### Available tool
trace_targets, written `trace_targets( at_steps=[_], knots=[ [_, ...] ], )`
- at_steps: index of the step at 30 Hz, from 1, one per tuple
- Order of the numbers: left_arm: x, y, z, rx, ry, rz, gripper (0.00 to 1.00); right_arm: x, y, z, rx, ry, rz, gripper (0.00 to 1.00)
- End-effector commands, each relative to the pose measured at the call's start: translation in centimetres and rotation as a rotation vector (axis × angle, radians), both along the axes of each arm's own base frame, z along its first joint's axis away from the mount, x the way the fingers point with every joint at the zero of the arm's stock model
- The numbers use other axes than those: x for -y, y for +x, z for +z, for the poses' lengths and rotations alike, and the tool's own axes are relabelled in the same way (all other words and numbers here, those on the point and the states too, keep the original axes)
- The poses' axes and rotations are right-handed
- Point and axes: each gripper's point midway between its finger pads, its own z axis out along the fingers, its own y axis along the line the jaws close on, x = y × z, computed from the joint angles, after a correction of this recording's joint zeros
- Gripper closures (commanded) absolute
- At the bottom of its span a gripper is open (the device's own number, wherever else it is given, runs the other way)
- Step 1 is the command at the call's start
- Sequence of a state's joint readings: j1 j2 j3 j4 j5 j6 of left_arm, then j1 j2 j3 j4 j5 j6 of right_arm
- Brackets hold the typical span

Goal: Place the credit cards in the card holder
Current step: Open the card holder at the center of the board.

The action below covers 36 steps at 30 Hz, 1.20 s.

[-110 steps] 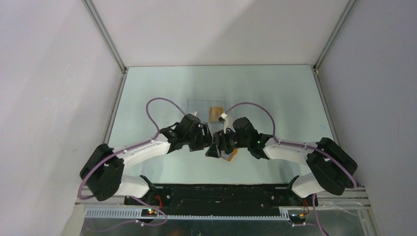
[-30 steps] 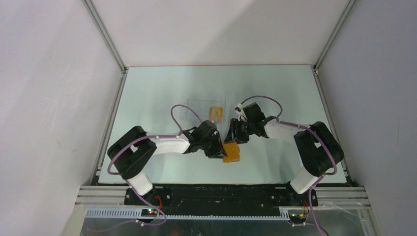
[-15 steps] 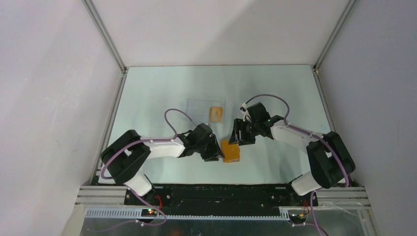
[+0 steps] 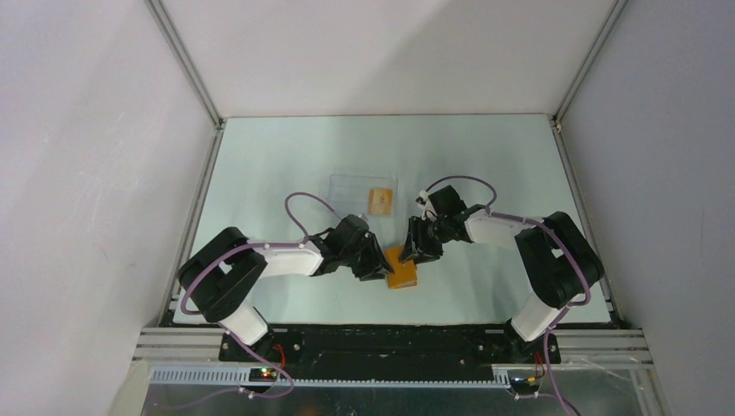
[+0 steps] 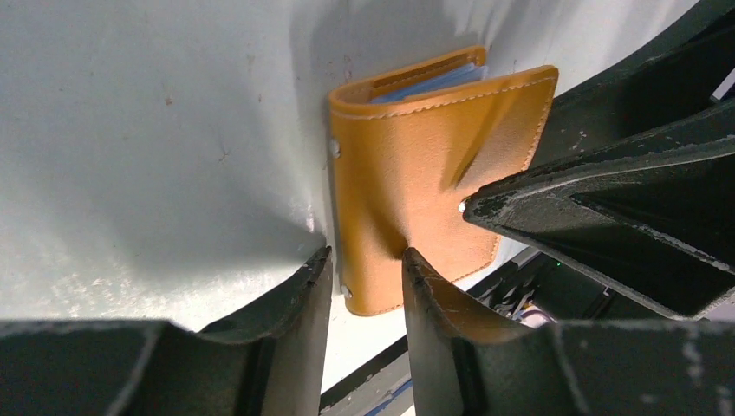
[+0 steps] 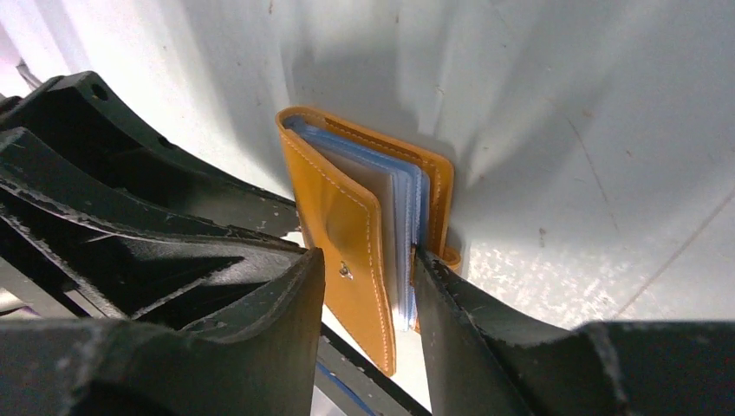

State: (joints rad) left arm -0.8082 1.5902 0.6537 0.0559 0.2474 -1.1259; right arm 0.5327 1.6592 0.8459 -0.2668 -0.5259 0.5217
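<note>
**Card holder (image 4: pixel 400 270).** It sits low over the near-centre of the table (image 4: pixel 286 156), between my two arms. I cannot tell whether it rests flat or is propped up. In the right wrist view it is part-open, with the front cover and the blue-and-clear sleeves fanned away from the back cover.

**Right gripper (image 6: pixel 368 260).** It is pinched on the front cover and sleeves, with one finger outside by the snap and the other inside against the sleeves.

**Left gripper (image 5: pixel 366 260).** It is closed down on an edge of the outer cover, and the leather dimples at one finger.

**Credit card (image 4: pixel 379 201).** One card lies farther back on a clear plastic case (image 4: pixel 351 186), well apart from the holder. I see no other card.

**Step in hand (my judgement).** I am spreading the holder to expose a pocket. To do this well, I would anchor one cover with the left and peel the other slowly with the right, so that the sleeves do not slip free and the holder does not twist.

**Surface and room.** The tabletop is pale, smooth and faintly scuffed. The enclosure has plain white walls (image 4: pixel 373 52) and aluminium corner struts.
</note>
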Motion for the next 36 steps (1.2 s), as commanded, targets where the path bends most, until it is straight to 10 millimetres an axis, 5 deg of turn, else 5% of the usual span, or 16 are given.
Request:
trace_targets(
  at_steps=[1,8,15,24,36],
  knots=[
    [0.7,0.2,0.4,0.005,-0.037,-0.015,0.6,-1.6,0.3,0.9,-0.004,0.084,0.017,0.55],
    [0.7,0.0,0.9,0.02,-0.054,-0.032,0.57,-3.5,0.3,4.0,-0.008,0.226,0.034,0.6],
    [-0.4,0.0,2.4,0.053,-0.084,-0.014,0.28,-4.4,0.0,5.2,-0.028,0.29,0.045,0.6],
    [-4.5,0.1,4.4,0.113,-0.138,0.107,0.1,-6.5,-1.3,7.2,-0.011,0.37,0.111,0.59],
    [-8.3,0.4,5.6,0.149,-0.223,0.215,0.06,-10.9,-3.8,8.1,0.002,0.464,0.21,0.58]
  ],
)
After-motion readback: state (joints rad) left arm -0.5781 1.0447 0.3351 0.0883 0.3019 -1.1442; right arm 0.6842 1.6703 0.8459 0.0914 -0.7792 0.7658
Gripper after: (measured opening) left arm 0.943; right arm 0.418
